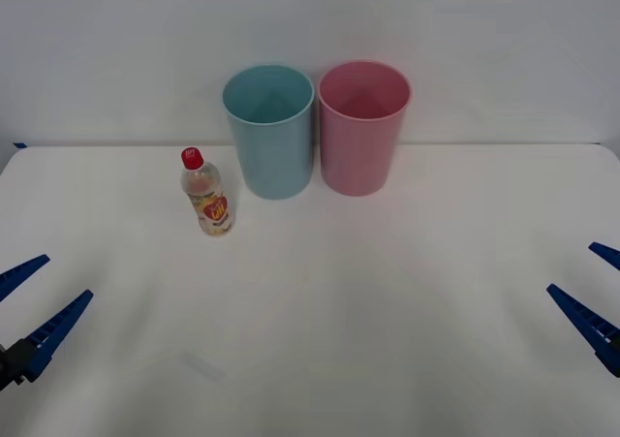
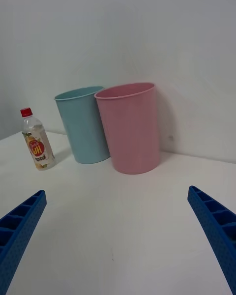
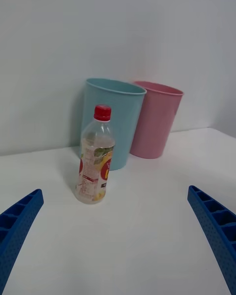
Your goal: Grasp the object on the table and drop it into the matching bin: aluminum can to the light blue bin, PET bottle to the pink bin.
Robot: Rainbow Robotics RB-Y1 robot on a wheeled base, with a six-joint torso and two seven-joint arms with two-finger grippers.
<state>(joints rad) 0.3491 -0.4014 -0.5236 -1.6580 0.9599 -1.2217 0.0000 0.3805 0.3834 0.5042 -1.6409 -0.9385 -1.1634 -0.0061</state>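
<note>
Front view: the PET bottle (image 1: 205, 193) stands upright on the tabletop (image 1: 320, 301), just left of the light blue bin (image 1: 270, 132); the pink bin (image 1: 362, 127) stands on that bin's other side. The left tool (image 1: 29, 306) is moving and the right tool (image 1: 591, 296) waits, both well back, spread wide and empty.

Right wrist view: the bottle's label faces this camera, left of the blue bin.

Left wrist view: the bottle sits well ahead of the open fingers (image 3: 17, 226) with a small gap to the blue bin. I'd use the left tool, gripping the waist squarely, clear of that bin.
</note>
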